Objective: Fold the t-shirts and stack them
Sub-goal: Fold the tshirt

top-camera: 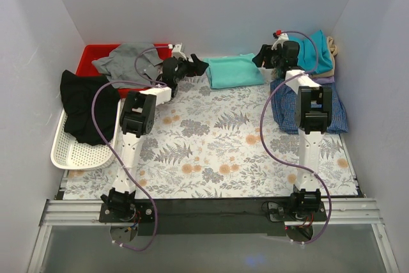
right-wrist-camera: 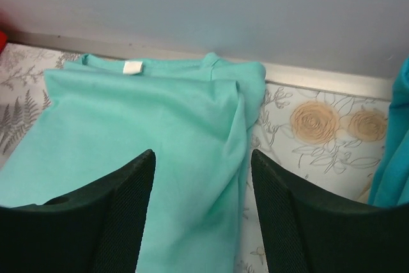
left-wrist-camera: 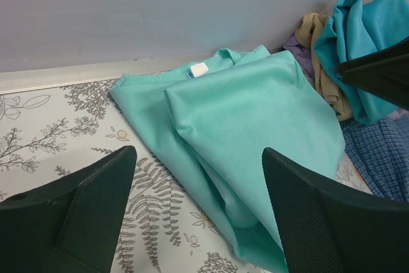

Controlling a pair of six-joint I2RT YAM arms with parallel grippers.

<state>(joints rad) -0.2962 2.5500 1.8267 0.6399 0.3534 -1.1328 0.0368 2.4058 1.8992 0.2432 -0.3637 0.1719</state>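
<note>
The mint-green t-shirt (top-camera: pixel 234 71) lies folded on the floral table cloth near the back wall; it also shows in the left wrist view (left-wrist-camera: pixel 255 126) and the right wrist view (right-wrist-camera: pixel 147 132). My left gripper (top-camera: pixel 197 65) is open and empty at the shirt's left edge. My right gripper (top-camera: pixel 264 56) is open and empty over the shirt's right edge. A teal-blue shirt (top-camera: pixel 314 52), a beige one (left-wrist-camera: pixel 316 36) and a lavender one (left-wrist-camera: pixel 295 46) are heaped at the back right. A blue check shirt (top-camera: pixel 284 110) lies under my right arm.
A red bin (top-camera: pixel 96 59) at the back left holds a grey garment (top-camera: pixel 128 62). A white basket (top-camera: pixel 77 151) at the left holds a black garment (top-camera: pixel 83 103). Walls close in the back and both sides.
</note>
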